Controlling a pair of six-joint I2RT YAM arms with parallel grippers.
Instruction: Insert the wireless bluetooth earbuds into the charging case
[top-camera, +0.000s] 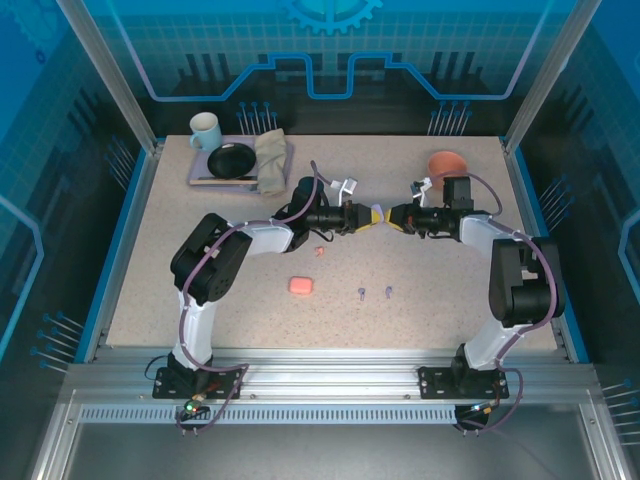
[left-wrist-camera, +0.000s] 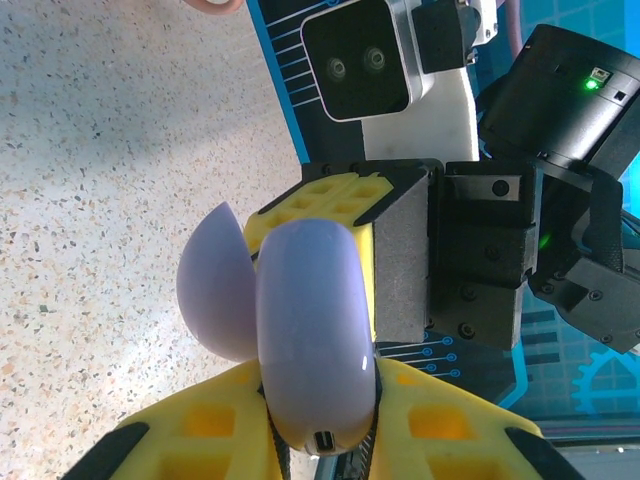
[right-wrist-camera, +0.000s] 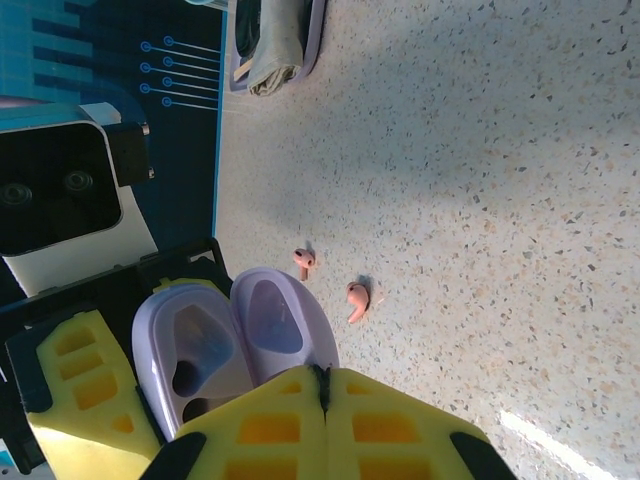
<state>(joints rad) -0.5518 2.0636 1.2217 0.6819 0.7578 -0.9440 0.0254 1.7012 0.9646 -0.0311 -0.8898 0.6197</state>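
My left gripper (left-wrist-camera: 318, 378) is opening around the body of a lilac charging case (left-wrist-camera: 310, 330), held above the table's middle with its lid (left-wrist-camera: 213, 287) swung open. My right gripper (right-wrist-camera: 322, 372) faces it, shut. Its fingertips rest at the rim of the open lid (right-wrist-camera: 280, 318), and I cannot tell if they pinch it. The case's earbud wells (right-wrist-camera: 190, 362) look empty. Two salmon-pink earbuds (right-wrist-camera: 304, 261) (right-wrist-camera: 357, 300) lie on the table below the case. Two lilac earbuds (top-camera: 361, 293) (top-camera: 386, 291) lie nearer the front. In the top view both grippers (top-camera: 372, 217) (top-camera: 392, 217) meet tip to tip.
A shut pink case (top-camera: 301, 285) lies on the table left of the lilac earbuds. At the back left, a tray (top-camera: 200, 178) carries a mug (top-camera: 205, 129), a black plate (top-camera: 232, 160) and a folded cloth (top-camera: 271, 160). An orange bowl (top-camera: 446, 162) stands at the back right.
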